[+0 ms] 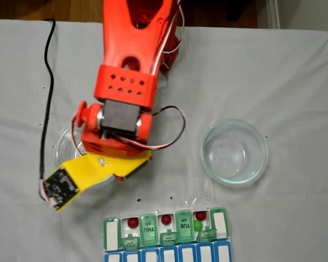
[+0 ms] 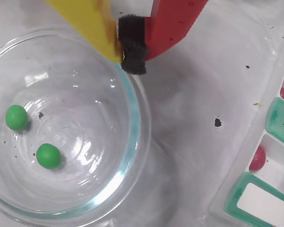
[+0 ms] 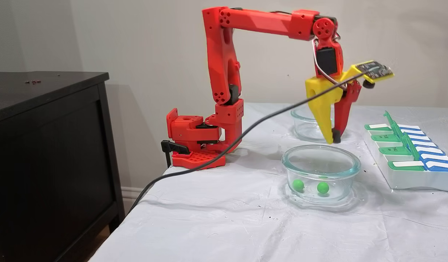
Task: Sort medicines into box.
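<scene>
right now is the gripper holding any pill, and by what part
Nothing is held. The gripper has its fingers closed on each other, empty, above the rim of the glass dish.

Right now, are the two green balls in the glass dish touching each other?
Apart. The wrist view shows bare glass between one green ball and the other green ball in the dish.

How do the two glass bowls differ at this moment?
The bowl under the gripper holds two green balls; the other bowl holds none. In a fixed view the first is partly covered by the arm, while the second sits uncovered to its right. Both are round, clear glass on the white cloth.
</scene>
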`<control>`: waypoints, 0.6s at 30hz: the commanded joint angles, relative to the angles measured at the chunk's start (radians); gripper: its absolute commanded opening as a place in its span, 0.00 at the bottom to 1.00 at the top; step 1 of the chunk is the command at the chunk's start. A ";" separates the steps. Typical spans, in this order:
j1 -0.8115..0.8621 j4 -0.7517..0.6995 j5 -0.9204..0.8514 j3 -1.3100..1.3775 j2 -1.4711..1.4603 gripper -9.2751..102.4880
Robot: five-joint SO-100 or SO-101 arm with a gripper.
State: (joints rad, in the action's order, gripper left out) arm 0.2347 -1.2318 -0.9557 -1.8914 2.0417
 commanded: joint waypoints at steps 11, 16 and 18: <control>0.201 0.005 -0.161 -0.041 0.038 0.08; 0.209 0.015 -0.186 -0.067 0.020 0.09; 0.213 0.015 -0.181 -0.066 0.000 0.15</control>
State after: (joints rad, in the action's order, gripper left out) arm 0.4479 -1.2241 -1.1321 -1.9758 2.0387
